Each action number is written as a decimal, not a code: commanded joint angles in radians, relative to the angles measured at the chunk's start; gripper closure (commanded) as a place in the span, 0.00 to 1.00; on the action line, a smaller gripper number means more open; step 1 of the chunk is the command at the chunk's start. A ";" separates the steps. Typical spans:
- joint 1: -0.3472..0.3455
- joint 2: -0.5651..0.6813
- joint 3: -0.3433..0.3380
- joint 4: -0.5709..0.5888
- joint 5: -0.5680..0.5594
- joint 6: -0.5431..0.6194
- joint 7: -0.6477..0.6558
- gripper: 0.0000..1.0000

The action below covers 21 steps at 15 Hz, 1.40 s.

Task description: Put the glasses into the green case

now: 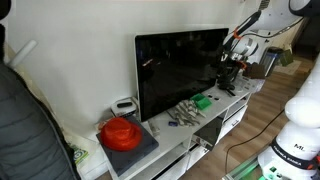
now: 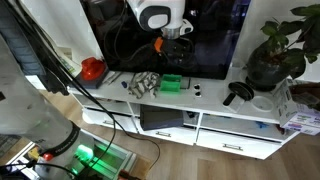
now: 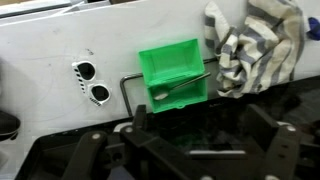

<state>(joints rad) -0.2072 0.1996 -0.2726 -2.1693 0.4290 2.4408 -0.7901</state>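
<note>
Green case (image 3: 170, 68) on white shelf (image 3: 40, 110), spoon (image 3: 178, 88) across it (checked cloth (image 3: 250, 45) beside); gripper (image 3: 176, 122) open and empty

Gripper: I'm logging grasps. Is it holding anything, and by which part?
Holding nothing: in the wrist view the gripper hangs over the green case, its fingers open and empty.
</note>
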 commanded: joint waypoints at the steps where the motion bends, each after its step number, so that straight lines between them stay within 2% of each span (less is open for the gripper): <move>1: -0.100 0.135 0.051 0.089 0.024 0.072 -0.016 0.00; 3: -0.145 0.208 0.069 0.126 0.004 0.134 0.003 0.00; 4: -0.141 0.131 0.085 0.064 -0.026 0.103 0.018 0.00; 6: -0.167 0.162 0.101 0.077 -0.033 0.114 0.018 0.00; 12: -0.164 0.150 0.113 0.077 -0.029 0.113 0.019 0.00; 16: -0.206 0.252 0.162 0.147 0.009 0.185 -0.020 0.00; 21: -0.276 0.388 0.212 0.249 -0.014 0.230 0.010 0.00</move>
<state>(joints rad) -0.4291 0.4988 -0.0971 -2.0076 0.4253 2.6579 -0.7901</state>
